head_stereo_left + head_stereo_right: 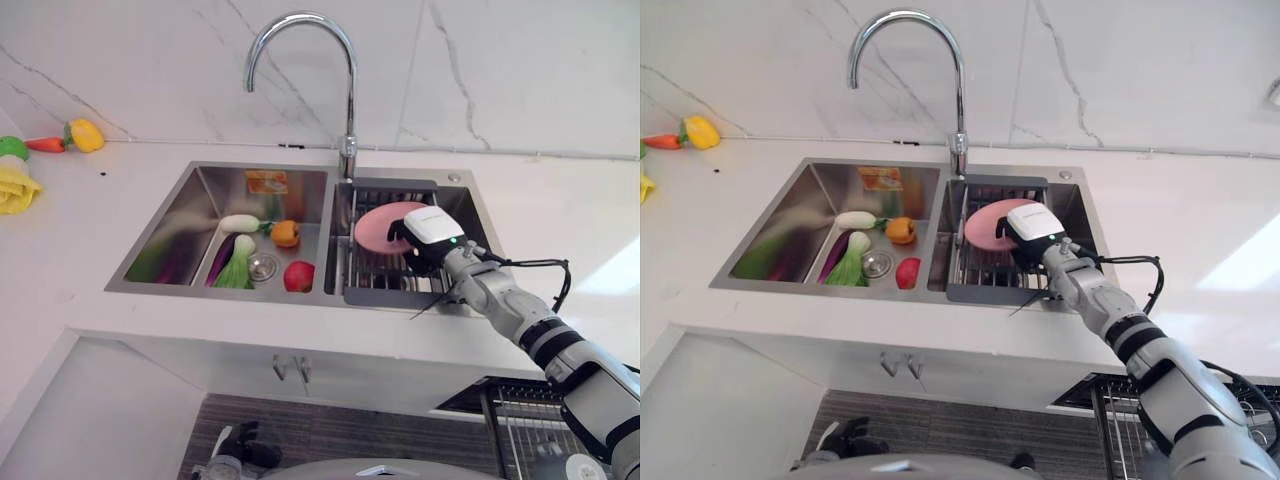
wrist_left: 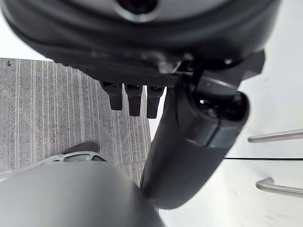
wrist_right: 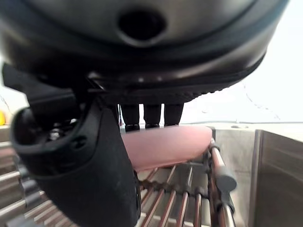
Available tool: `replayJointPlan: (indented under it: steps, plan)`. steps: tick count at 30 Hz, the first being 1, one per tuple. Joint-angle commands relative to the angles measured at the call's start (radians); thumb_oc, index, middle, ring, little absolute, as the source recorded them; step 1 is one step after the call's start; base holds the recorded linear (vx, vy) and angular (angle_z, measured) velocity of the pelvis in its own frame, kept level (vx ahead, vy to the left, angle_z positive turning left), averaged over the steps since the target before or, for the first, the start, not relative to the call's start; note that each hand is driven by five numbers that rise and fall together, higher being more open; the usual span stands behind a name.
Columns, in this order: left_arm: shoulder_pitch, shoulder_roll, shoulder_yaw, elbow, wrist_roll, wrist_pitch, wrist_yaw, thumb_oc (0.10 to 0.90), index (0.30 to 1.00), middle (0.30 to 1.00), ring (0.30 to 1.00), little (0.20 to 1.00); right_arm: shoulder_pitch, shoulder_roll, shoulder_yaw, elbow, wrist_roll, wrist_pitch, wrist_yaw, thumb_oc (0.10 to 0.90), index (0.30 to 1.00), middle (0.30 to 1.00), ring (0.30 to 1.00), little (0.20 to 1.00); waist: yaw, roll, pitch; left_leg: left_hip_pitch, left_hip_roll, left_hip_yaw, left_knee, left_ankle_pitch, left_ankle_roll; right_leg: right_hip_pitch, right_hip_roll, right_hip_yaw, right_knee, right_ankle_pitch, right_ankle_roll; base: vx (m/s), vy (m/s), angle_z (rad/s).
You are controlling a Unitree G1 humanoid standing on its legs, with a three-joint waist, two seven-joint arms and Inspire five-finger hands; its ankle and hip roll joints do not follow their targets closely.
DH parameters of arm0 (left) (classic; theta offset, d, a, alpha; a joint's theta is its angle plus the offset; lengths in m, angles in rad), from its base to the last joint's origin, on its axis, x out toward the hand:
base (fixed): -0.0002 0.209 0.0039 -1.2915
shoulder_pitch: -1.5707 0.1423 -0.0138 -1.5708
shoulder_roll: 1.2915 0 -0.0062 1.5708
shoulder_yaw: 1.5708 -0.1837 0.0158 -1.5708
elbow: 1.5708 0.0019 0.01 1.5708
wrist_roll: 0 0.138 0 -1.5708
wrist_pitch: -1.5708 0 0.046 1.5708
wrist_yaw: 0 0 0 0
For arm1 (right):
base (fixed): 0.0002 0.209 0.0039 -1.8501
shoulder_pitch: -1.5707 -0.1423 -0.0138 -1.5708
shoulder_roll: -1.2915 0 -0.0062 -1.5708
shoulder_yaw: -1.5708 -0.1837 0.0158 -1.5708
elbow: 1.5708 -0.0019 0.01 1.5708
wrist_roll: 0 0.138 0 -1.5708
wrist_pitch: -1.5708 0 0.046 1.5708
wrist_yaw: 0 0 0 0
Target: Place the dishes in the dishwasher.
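Right wrist view shows my right hand (image 3: 85, 156) at the pink plate (image 3: 165, 144): fingers (image 3: 152, 116) straight down on its far edge, thumb low on the near side, so whether I truly grip it I cannot tell. The plate leans in the wire rack (image 3: 189, 203). From the head views I see what the wrist cannot: that rack sits in the right basin of the sink (image 1: 200, 175), with the tap (image 1: 345, 90) behind, and vegetables (image 1: 240, 255) lying in the left basin. More vegetables (image 1: 70, 135) rest on the tabletop (image 1: 560, 210). Left wrist view has my left hand (image 2: 189, 137) hanging by a cabinet door, fingers (image 2: 135, 99) straight.
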Motion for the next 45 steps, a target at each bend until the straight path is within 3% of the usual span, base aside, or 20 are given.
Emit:
replayJointPlan:
  steps: [1,6,10,15,21,26,29,33,35,36,40,41,42,44,45]
  plan:
    - [0.034,0.046,-0.093,0.079,0.029,0.020,0.020,0.800,0.900,0.900,0.900,0.900,-0.156,0.034,-0.045,0.017,-0.014,0.009,-0.049,0.400,0.300,0.300,0.300,0.300,0.013,-0.073,-0.013,-0.035,-0.007,0.025,-0.029,0.087,-0.010,0.076,-0.030,0.032,0.013,-0.173,0.056,0.00,0.000,0.00]
    - [0.028,0.049,-0.089,0.086,0.037,0.025,0.028,0.800,0.900,0.900,0.900,0.900,-0.149,0.023,-0.080,-0.045,0.014,0.007,-0.063,0.400,0.300,0.300,0.300,0.300,0.005,-0.076,-0.013,-0.028,-0.011,0.030,-0.028,0.082,-0.007,0.076,-0.034,0.038,0.013,-0.168,0.058,0.00,0.000,0.00]
    - [0.025,0.050,-0.081,0.085,0.036,0.032,0.039,0.800,0.900,0.900,0.900,0.900,-0.107,0.035,-0.211,-0.142,0.138,0.006,-0.123,0.400,0.300,0.300,0.300,0.300,-0.010,-0.076,-0.012,-0.020,-0.016,0.038,-0.028,0.077,-0.002,0.078,-0.040,0.044,0.013,-0.163,0.060,0.00,0.000,0.00]
    - [0.016,0.055,-0.064,0.074,0.029,0.038,0.051,0.800,0.900,0.900,0.900,0.900,-0.086,0.017,-0.322,-0.282,0.194,-0.001,-0.168,0.400,0.300,0.300,0.300,0.300,-0.021,-0.076,-0.002,-0.020,-0.022,0.039,-0.027,0.075,0.004,0.067,-0.048,0.054,0.016,-0.154,0.063,-0.03,0.009,-0.03]
    - [0.013,0.044,-0.034,0.088,0.037,0.058,0.069,0.800,0.900,0.900,0.900,0.900,0.044,0.031,-0.535,-0.562,0.331,-0.063,-0.208,0.400,0.300,0.300,0.300,0.300,-0.056,-0.076,-0.010,0.028,-0.036,0.059,-0.028,0.047,0.016,0.094,-0.059,0.074,0.015,-0.150,0.068,0.01,0.026,-0.10]
    - [-0.001,0.033,-0.019,0.112,0.045,0.060,0.075,0.800,0.900,0.900,0.900,0.900,0.130,0.048,-0.636,-0.711,0.385,-0.102,-0.200,0.400,0.300,0.300,0.300,0.300,-0.083,-0.075,-0.011,0.027,-0.049,0.079,-0.014,0.032,0.030,0.074,-0.068,0.088,0.020,-0.127,0.082,-0.04,0.045,-0.28]
    - [-0.013,0.026,-0.001,0.106,0.056,0.048,0.070,0.800,0.900,0.900,0.900,0.900,0.228,-0.014,-0.727,-0.839,0.295,-0.107,-0.190,0.400,0.300,0.300,0.300,0.300,-0.111,-0.072,-0.009,0.027,-0.063,0.097,-0.007,0.019,0.043,0.051,-0.081,0.097,0.044,-0.114,0.093,-0.02,0.077,-0.21]
    - [-0.037,0.015,0.006,0.075,0.097,0.027,0.046,0.800,0.900,0.900,0.900,0.900,0.426,-0.178,-0.852,-0.874,0.062,-0.066,-0.198,0.400,0.300,0.300,0.300,0.300,-0.170,-0.077,0.004,0.033,-0.084,0.119,-0.023,0.012,0.060,0.006,-0.111,0.115,0.092,-0.097,0.115,-0.02,0.118,-0.22]
    - [-0.041,0.009,-0.009,0.069,0.106,0.026,0.042,0.800,0.900,0.900,0.900,0.900,0.486,-0.188,-0.895,-0.857,0.047,-0.055,-0.208,0.400,0.300,0.300,0.300,0.300,-0.174,-0.076,0.003,0.038,-0.092,0.125,-0.031,0.009,0.065,0.002,-0.118,0.118,0.096,-0.090,0.123,0.01,0.121,-0.26]
    - [-0.055,-0.008,-0.025,0.043,0.109,0.013,0.019,0.800,0.900,0.900,0.900,0.900,0.615,-0.182,-0.990,-0.804,0.020,-0.023,-0.238,0.400,0.300,0.300,0.300,0.300,-0.225,-0.079,0.016,0.038,-0.104,0.146,-0.036,-0.008,0.073,-0.026,-0.132,0.127,0.086,-0.051,0.146,0.01,0.123,-0.21]
    - [-0.073,0.006,-0.034,0.001,0.104,0.006,0.010,0.800,0.900,0.900,0.900,0.900,0.649,-0.186,-1.044,-0.766,-0.024,0.021,-0.258,0.400,0.300,0.300,0.300,0.300,-0.237,-0.089,0.043,0.005,-0.104,0.203,-0.038,-0.007,0.080,-0.108,-0.148,0.119,0.082,0.014,0.181,-0.18,0.072,-0.44]
    - [-0.068,0.029,-0.019,-0.017,0.105,0.010,0.016,0.800,0.900,0.900,0.900,0.900,0.642,-0.208,-1.042,-0.740,-0.071,0.049,-0.265,0.400,0.300,0.300,0.300,0.300,-0.220,-0.098,0.050,-0.018,-0.087,0.265,-0.037,0.006,0.081,-0.138,-0.173,0.023,0.090,0.034,0.185,-0.17,-0.007,-1.34]
    - [-0.067,0.029,-0.018,-0.019,0.106,0.011,0.016,0.800,0.900,0.900,0.900,0.900,0.638,-0.209,-1.038,-0.737,-0.074,0.050,-0.266,0.400,0.300,0.300,0.300,0.300,-0.218,-0.097,0.049,-0.019,-0.086,0.268,-0.038,0.006,0.081,-0.141,-0.172,0.025,0.089,0.036,0.185,-0.23,-0.001,-2.02]
    - [-0.043,0.051,0.016,-0.012,0.096,0.015,0.028,0.800,0.900,0.900,0.900,0.900,0.611,-0.261,-1.006,-0.722,-0.139,0.067,-0.266,0.400,0.300,0.300,0.300,0.300,-0.182,-0.112,0.043,-0.026,-0.076,0.346,-0.034,0.017,0.085,-0.137,-0.202,-0.121,0.087,0.046,0.180,-0.14,-0.013,-1.71]
    - [-0.023,0.054,0.037,-0.007,0.083,0.016,0.031,0.800,0.900,0.900,0.900,0.900,0.601,-0.278,-0.981,-0.718,-0.163,0.067,-0.259,0.400,0.300,0.300,0.300,0.300,-0.172,-0.117,0.039,-0.023,-0.079,0.362,-0.034,0.019,0.087,-0.130,-0.203,-0.140,0.077,0.050,0.171,-0.12,-0.088,-1.13]
